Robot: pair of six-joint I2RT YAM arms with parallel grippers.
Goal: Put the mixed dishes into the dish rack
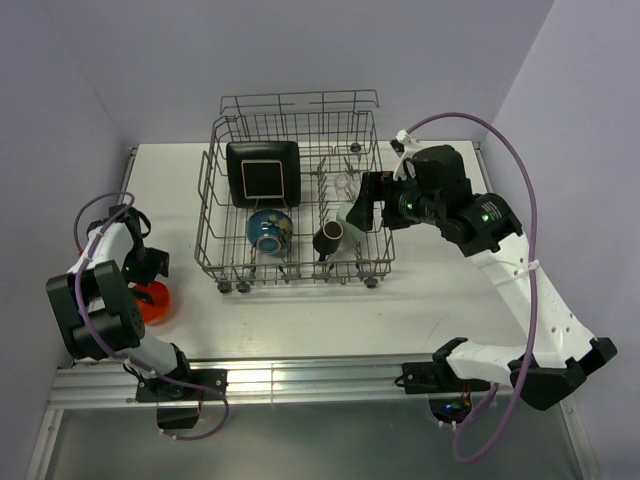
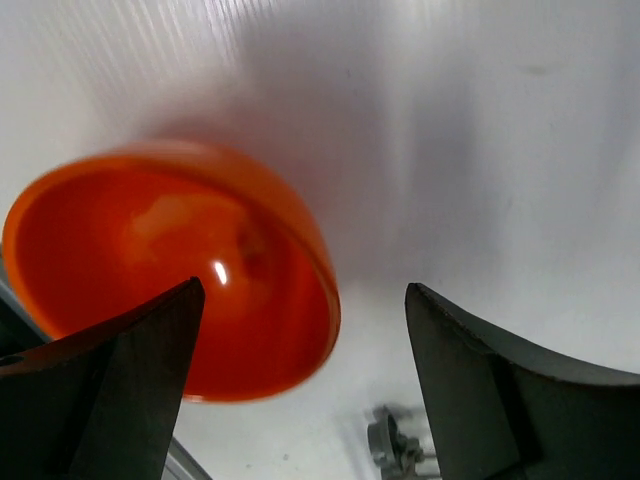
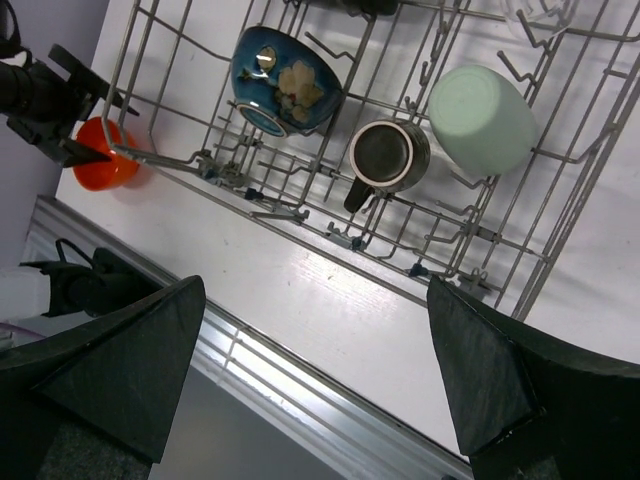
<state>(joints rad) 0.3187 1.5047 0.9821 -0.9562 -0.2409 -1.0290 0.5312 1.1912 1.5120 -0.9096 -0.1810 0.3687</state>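
left gripper (image 2: 305,390) fingers apart, small orange bowl (image 2: 170,260) at frame left on the table (image 2: 480,150) | right gripper (image 3: 315,380) fingers apart over dish rack (image 1: 300,272), centre of top view, holding blue round bowl (image 3: 285,80), dark brown mug (image 3: 388,155), pale green cup (image 3: 483,118)

I am seeing no readable text, label, brand, number or sign on anything in these views.
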